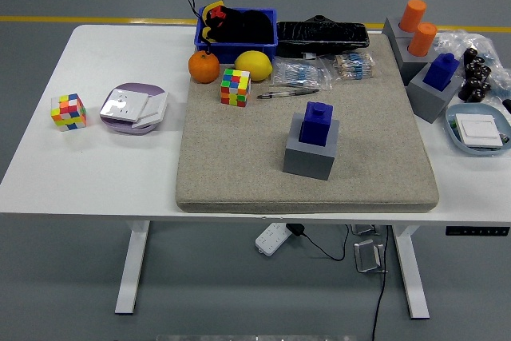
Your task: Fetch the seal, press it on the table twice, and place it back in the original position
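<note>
A blue seal (318, 123) stands upright on its grey block base (310, 154) near the middle of the beige felt mat (239, 165). A second blue seal (441, 70) sits on a grey base (429, 97) at the right side of the table. Two orange seals (417, 28) stand on a grey holder at the back right. Neither robot hand shows in the frame.
A Rubik's cube (235, 87), a pen (287, 93), an orange (204, 68) and a lemon (253, 65) lie at the mat's back. A blue bin (236, 26) and black bag (322, 34) sit behind. Another cube (69, 111) and purple plate (132, 106) are left; a blue dish (477, 128) is right.
</note>
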You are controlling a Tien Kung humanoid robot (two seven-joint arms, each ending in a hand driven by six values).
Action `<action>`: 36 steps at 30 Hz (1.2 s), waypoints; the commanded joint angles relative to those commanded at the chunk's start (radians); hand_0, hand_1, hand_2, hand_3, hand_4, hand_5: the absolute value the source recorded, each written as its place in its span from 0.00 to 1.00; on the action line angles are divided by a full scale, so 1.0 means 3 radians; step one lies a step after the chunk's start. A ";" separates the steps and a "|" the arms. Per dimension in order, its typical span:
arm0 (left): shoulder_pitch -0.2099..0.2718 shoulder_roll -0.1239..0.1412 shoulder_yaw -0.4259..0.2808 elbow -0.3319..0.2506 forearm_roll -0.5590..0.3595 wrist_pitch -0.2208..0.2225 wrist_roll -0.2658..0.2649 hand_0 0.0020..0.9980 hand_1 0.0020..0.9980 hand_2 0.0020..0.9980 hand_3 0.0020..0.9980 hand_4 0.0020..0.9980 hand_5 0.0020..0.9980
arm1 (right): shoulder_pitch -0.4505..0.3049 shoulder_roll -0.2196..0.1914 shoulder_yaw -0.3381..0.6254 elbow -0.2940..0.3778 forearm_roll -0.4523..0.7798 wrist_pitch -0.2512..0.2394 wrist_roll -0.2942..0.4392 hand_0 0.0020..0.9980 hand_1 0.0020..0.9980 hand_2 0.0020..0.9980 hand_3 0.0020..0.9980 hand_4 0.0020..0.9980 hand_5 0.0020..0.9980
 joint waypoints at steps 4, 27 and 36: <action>-0.0011 -0.0007 -0.0012 -0.0002 0.0011 -0.0001 -0.0001 0.82 0.81 0.79 0.84 0.79 0.40 | -0.0017 0.0007 0.0073 0.0030 -0.0018 0.0000 -0.0018 0.82 0.72 0.71 0.70 1.00 0.27; -0.0048 -0.0010 -0.0009 -0.0005 0.0014 0.0032 0.0008 0.81 0.81 0.79 0.84 0.79 0.40 | -0.0077 0.0009 0.0268 0.0175 -0.0016 0.0013 -0.0074 0.80 0.67 0.67 0.67 1.00 0.26; -0.0055 -0.0008 -0.0022 -0.0008 0.0024 0.0033 0.0005 0.81 0.81 0.79 0.84 0.79 0.40 | -0.0097 0.0016 0.0286 0.0236 -0.0010 0.0021 -0.0091 0.80 0.66 0.66 0.65 0.99 0.25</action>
